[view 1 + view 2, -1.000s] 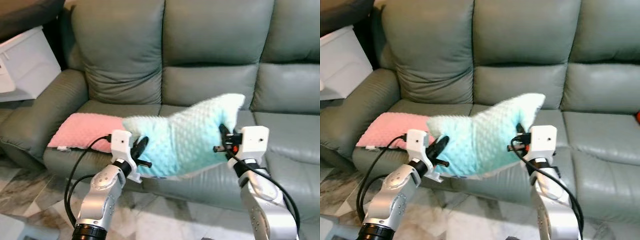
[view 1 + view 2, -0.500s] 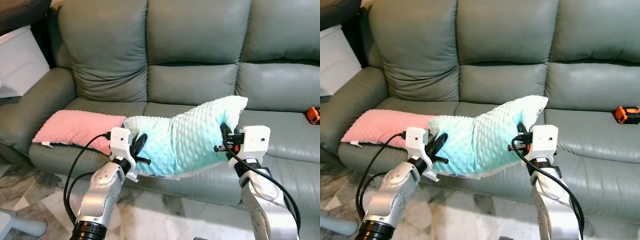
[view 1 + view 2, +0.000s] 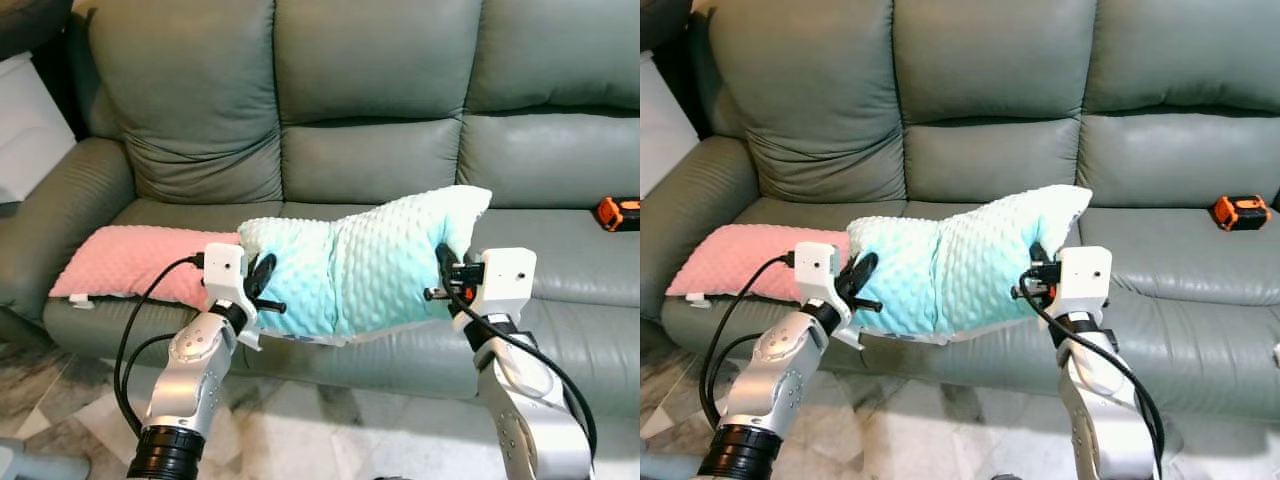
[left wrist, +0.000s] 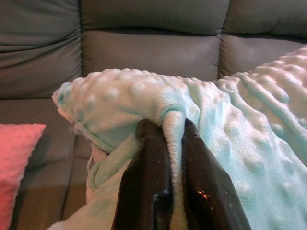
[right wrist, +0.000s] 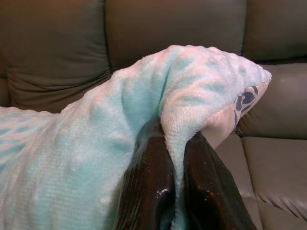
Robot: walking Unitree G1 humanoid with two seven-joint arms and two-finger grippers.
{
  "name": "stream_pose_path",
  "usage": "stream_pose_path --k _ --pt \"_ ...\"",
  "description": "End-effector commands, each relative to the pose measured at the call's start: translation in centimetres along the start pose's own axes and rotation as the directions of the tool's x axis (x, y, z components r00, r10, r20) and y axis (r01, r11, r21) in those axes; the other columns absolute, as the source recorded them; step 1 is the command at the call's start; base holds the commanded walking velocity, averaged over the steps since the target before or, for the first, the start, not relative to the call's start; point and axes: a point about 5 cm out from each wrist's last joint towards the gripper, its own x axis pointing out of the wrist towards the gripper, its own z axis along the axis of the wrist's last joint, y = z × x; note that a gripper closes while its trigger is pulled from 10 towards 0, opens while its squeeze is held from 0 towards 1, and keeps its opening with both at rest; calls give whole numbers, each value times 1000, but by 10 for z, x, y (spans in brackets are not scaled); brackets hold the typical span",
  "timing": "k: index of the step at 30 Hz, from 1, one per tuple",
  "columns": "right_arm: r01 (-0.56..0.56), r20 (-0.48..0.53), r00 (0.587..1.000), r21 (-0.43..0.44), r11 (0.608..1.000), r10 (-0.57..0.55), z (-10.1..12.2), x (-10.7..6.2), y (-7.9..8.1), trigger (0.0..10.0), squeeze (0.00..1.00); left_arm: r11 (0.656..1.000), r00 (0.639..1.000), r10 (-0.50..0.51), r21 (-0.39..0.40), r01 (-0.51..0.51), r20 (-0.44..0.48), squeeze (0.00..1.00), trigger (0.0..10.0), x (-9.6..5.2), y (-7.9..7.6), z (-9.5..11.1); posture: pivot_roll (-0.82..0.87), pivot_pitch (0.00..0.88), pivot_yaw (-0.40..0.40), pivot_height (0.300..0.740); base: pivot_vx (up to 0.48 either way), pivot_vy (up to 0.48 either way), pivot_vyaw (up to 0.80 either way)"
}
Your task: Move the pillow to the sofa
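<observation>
- The mint pillow [image 3: 365, 260], pinched at either end by the left gripper [image 3: 262, 288] and right gripper [image 3: 447, 272], now hangs flatter; its raised right corner sits lower against the sofa [image 3: 400, 90] back than a second ago.
- The camera has swung right: the pink cushion [image 3: 135, 262] lies further left in view.
- An orange tool [image 3: 616, 212] on the far-right seat has come into view.
</observation>
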Motion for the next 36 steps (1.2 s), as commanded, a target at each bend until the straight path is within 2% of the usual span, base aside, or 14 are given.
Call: stream_pose_path --k 1,13,25,30,35,36 --pt "-21 31 999 8 1000 21 7 2 5 10000 0 1000 1000 0 4 0 12 0 10000 -1 5 3 -204 95 103 740 398 0 0" --pt "-20 33 999 8 1000 19 7 2 5 10000 0 1000 1000 -29 0 29 7 0 10000 1 1 1 -205 90 106 740 466 0 0" --pt "-16 28 999 15 1000 15 6 0 5 10000 0 999 999 -46 -5 46 -15 0 10000 0 -3 -3 -210 95 109 740 437 0 -681" --pt "-18 27 999 11 1000 18 5 -1 6 10000 0 999 999 -35 -10 35 -23 0 10000 0 -4 -5 -210 95 109 740 0 0 0" --pt "-23 24 999 11 1000 23 4 -1 7 10000 0 1000 999 30 -7 -30 -46 0 10000 -1 3 -7 -203 100 109 740 0 0 0" --pt "-24 25 999 12 1000 24 4 -1 7 10000 0 998 996 70 6 -70 -60 0 10000 -1 8 -8 -202 100 109 740 0 0 0"
